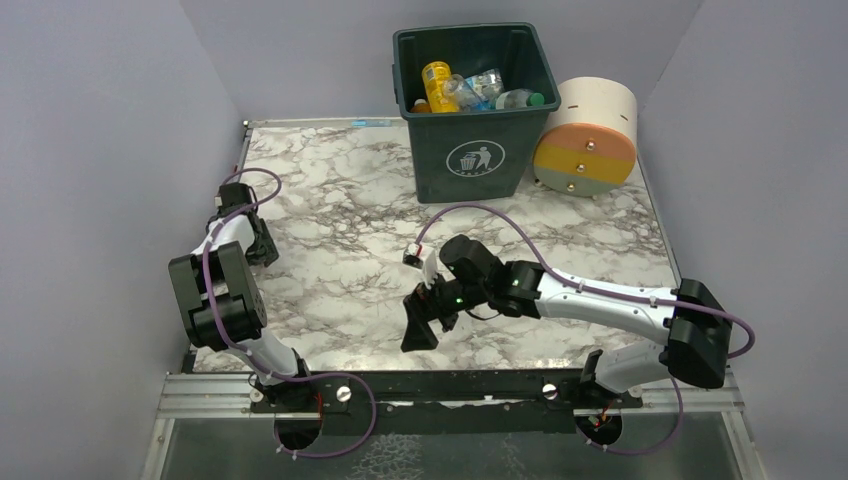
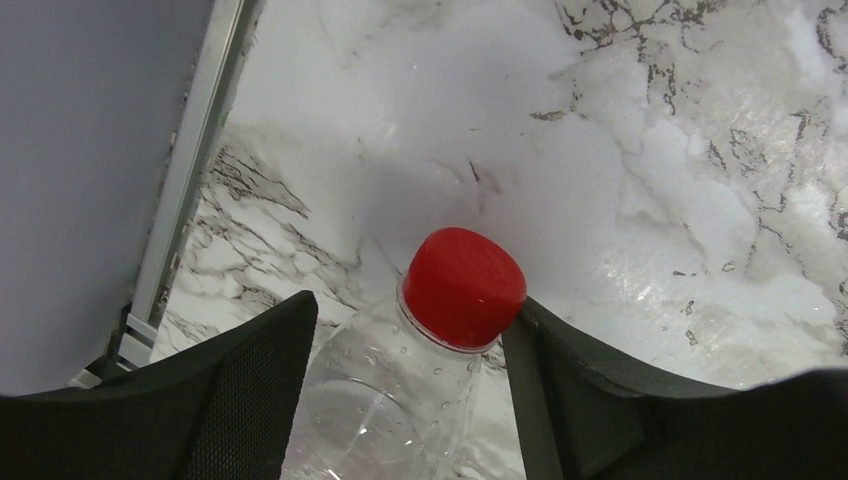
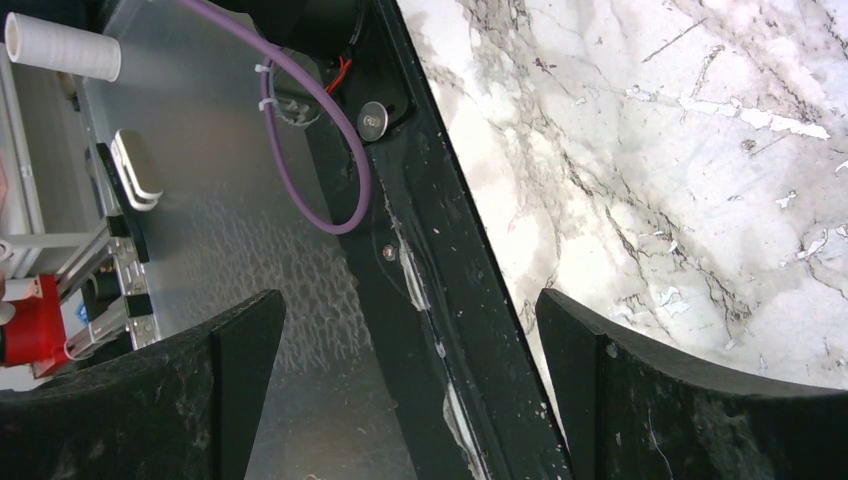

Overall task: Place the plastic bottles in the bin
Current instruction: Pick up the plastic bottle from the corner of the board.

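The dark green bin (image 1: 470,160) stands at the back of the marble table and holds several plastic bottles, among them a yellow-orange one (image 1: 437,85) and clear ones (image 1: 482,88). My left gripper (image 1: 265,248) is low at the table's left edge. In the left wrist view its fingers (image 2: 250,390) are closing on a clear bottle (image 2: 395,395) with a red cap (image 2: 463,285); the right finger touches the cap. This bottle is hidden in the top view. My right gripper (image 1: 420,325) is open and empty over the table's near edge, also shown in the right wrist view (image 3: 408,300).
A cream-and-orange cylinder (image 1: 590,135) lies right of the bin. A black rail (image 3: 440,260) and a purple cable (image 3: 300,150) run along the near edge under my right gripper. Grey walls close in the left, back and right sides.
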You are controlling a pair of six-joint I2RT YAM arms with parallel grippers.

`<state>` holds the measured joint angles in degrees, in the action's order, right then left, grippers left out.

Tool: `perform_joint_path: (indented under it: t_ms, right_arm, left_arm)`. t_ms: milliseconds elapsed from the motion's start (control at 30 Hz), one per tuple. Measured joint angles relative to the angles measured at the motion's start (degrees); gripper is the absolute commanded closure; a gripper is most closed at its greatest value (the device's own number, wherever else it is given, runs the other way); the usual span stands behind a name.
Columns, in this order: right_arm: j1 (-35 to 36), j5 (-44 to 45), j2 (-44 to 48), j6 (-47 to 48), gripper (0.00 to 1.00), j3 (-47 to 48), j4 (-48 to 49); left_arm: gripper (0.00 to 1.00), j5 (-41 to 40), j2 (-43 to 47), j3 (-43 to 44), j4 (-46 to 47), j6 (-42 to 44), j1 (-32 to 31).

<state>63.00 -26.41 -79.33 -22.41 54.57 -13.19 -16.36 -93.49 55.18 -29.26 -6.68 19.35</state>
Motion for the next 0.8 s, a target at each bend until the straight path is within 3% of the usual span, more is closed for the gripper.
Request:
perform_joint_path:
  t_ms: [100,200,633,800]
  right_arm:
    - [0.0,0.0,-0.4,0.0,0.00,0.0,0.0]
    - [0.0,0.0,-0.7,0.0,0.00,0.0,0.0]
    - [0.0,0.0,-0.8,0.0,0.01,0.0,0.0]
    - [0.0,0.0,-0.8,0.0,0.00,0.0,0.0]
  left_arm:
    - [0.45,0.0,-0.3,0.8,0.0,-0.2,0.0]
    - [0.51,0.0,-0.7,2.1,-0.1,-0.4,0.0]
    - [0.57,0.1,-0.9,4.3,-0.3,-1.2,0.0]
    - [0.53,0.5,-1.5,5.4,0.0,-1.3,0.0]
